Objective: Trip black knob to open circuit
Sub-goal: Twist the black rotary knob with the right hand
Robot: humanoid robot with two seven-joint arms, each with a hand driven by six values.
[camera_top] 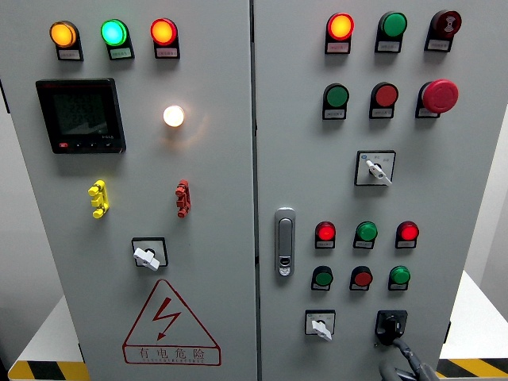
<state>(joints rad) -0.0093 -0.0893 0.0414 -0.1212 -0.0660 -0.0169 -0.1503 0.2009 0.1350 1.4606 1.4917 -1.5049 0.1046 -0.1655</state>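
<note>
Black knob [389,324]: sits on its square plate in the lower right corner of the right door, just right of a white-handled switch [320,325]; a dark finger of the right hand touches its lower edge.
Cabinet [214,262]: grey, two doors meeting at a vertical seam near the middle.
Left door: black meter [79,116] at upper left; amber, green and orange lamps along the top edge; one glowing white lamp [174,116]; a yellow clip [98,198] and a red clip [183,198]; a white-handled switch [148,255]; a red warning triangle [169,324] at the bottom edge.
Right door: rows of red and green buttons, a red mushroom button [439,96] near the right edge, a metal latch [285,241] beside the seam.
Right hand [406,359]: grey, enters at the bottom right edge, mostly cut off; finger extended to the knob, whether it grips I cannot tell.
</note>
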